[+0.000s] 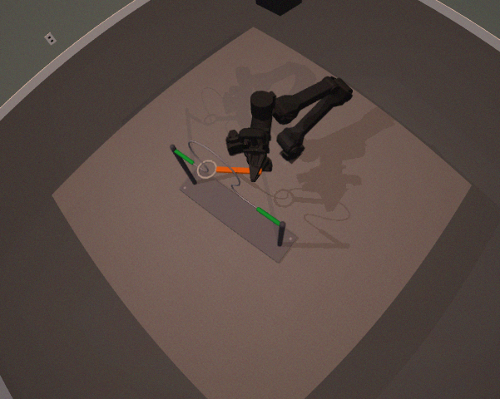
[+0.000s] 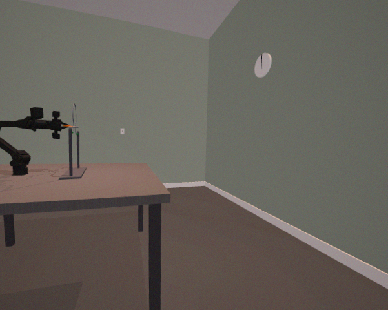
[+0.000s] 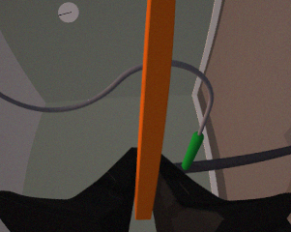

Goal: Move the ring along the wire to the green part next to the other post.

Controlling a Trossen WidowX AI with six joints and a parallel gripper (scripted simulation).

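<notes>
Top view looks straight down, far above the brown square table [image 1: 155, 266]; exterior watches low from the room's side; wrist peers along black gripper [image 3: 148, 188]. All share the thin grey wire [image 1: 206, 148].
</notes>
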